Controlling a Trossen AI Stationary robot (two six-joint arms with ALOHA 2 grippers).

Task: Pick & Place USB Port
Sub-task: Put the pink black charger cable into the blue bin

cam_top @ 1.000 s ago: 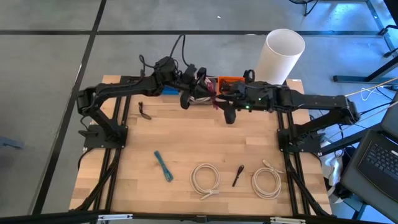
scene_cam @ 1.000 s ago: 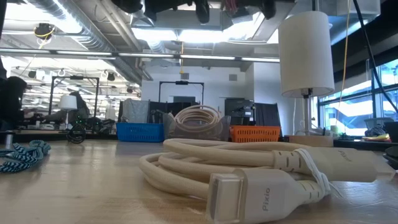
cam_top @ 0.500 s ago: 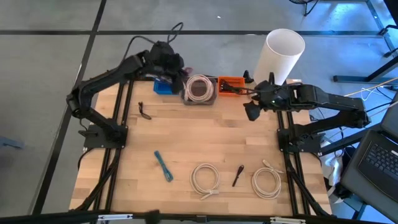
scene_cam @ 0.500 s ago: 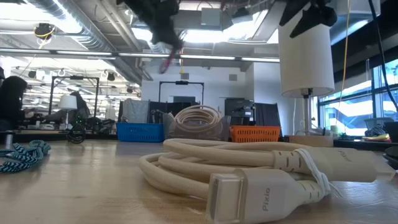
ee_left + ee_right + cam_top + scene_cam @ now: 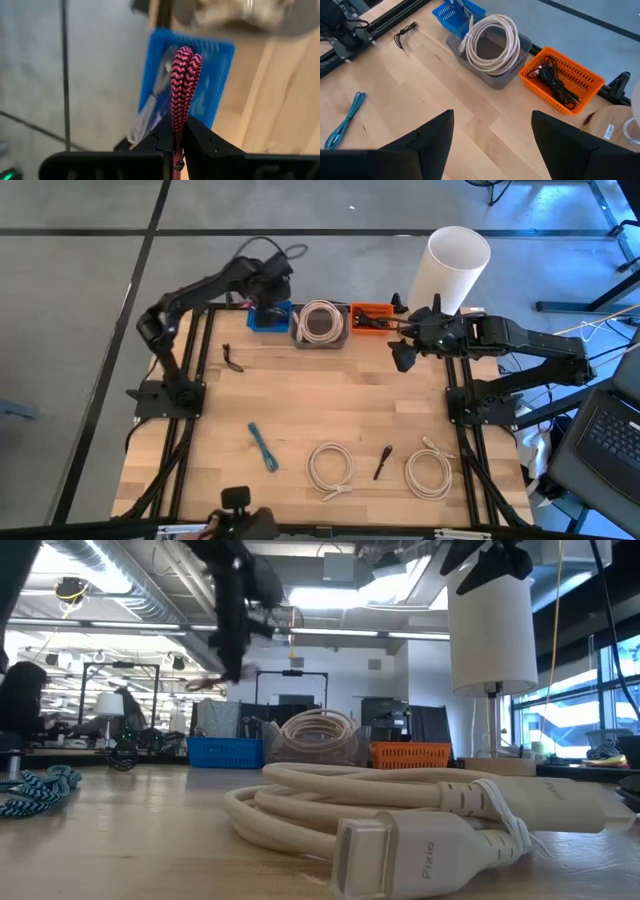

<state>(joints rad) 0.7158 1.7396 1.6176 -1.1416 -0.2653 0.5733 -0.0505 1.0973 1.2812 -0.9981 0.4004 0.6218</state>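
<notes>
L jaws: I see left gripper [image 5: 179, 137] pinching pink braided cable [image 5: 183, 85], above blue basket [image 5: 268, 317] at the tabletop's [image 5: 320, 410] far edge | R jaws: right gripper [image 5: 402, 358] spread, empty, near orange basket [image 5: 368, 317]

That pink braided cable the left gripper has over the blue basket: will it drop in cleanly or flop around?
Probably floppy: the pink braided cable is folded double in the left gripper. Loose ends may drape over the blue basket rim.
</notes>
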